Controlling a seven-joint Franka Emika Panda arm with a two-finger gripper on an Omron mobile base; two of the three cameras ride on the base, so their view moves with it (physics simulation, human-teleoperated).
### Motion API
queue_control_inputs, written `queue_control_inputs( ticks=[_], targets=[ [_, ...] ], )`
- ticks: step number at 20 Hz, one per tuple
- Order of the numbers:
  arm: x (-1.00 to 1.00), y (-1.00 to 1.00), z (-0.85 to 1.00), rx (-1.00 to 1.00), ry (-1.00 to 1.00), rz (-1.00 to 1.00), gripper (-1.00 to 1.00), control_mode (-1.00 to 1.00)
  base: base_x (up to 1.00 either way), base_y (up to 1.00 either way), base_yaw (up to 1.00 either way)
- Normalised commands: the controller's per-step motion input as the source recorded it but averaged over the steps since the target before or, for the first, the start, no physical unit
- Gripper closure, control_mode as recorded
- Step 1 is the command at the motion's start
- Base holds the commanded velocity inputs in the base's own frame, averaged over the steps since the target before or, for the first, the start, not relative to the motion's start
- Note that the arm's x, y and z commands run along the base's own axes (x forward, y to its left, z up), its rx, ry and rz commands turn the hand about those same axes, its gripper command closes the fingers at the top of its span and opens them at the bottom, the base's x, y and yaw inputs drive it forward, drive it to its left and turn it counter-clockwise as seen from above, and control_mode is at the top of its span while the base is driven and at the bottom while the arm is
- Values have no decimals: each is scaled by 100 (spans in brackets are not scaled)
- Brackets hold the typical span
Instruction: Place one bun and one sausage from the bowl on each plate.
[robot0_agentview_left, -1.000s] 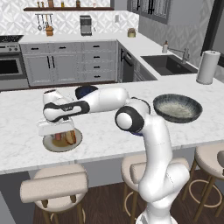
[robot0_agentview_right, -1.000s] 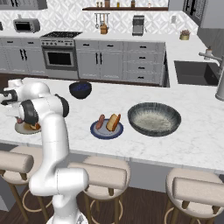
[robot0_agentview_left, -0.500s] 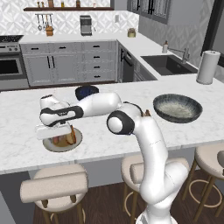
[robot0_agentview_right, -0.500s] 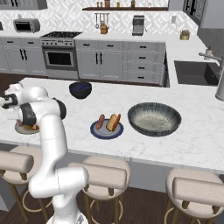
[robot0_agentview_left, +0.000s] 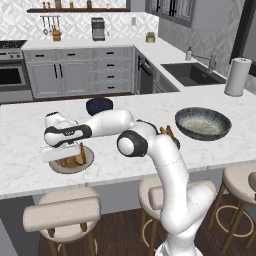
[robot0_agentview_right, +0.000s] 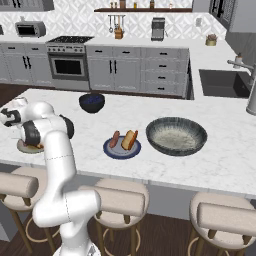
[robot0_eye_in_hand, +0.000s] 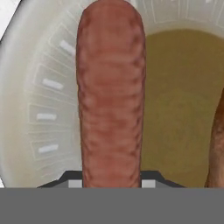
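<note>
Far left on the counter (robot0_agentview_left: 150, 165), the hand (robot0_agentview_left: 59, 152) hangs low over the beige plate (robot0_agentview_left: 71, 167). A second ago it stood a little farther right and higher over that plate; since then the arm has swung left and folded closer to the base. In the hand view a sausage (robot0_eye_in_hand: 110, 94) stands straight up from between the finger tips, clamped by partly closed jaws, with the plate's pale ribbed rim (robot0_eye_in_hand: 43, 109) and brown centre behind it. A dark red-brown edge (robot0_eye_in_hand: 216, 148) shows at the right of that view; what it is cannot be told. In the left base view something orange-brown (robot0_agentview_left: 81, 154) lies on the plate beside the hand.

Behind, the dark-blue bowl (robot0_agentview_right: 92, 102) has stayed put. Farther right, the blue plate (robot0_agentview_right: 122, 148) carries a sausage (robot0_agentview_right: 115, 139) and a bun (robot0_agentview_right: 130, 139) side by side, unchanged. Just right of it sits the grey bowl (robot0_agentview_right: 176, 136), also unmoved.

No writing or labels can be read.
</note>
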Motion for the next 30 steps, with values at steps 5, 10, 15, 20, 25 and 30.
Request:
queue_control_inputs(
  ticks=[5,10,15,20,25,30],
  targets=[
    [0,0,0,0,0,0,-100,-100,0,0,0],
    [-8,0,8,0,-2,0,-100,-100,0,0,0],
    [-63,-2,62,0,-10,0,-100,-100,0,0,0],
    [-61,-68,70,3,-3,0,-100,-100,0,0,0],
    [-11,-100,68,14,0,0,-100,-100,0,0,0],
    [-46,-100,65,15,0,0,-100,-100,0,0,0]
  ],
)
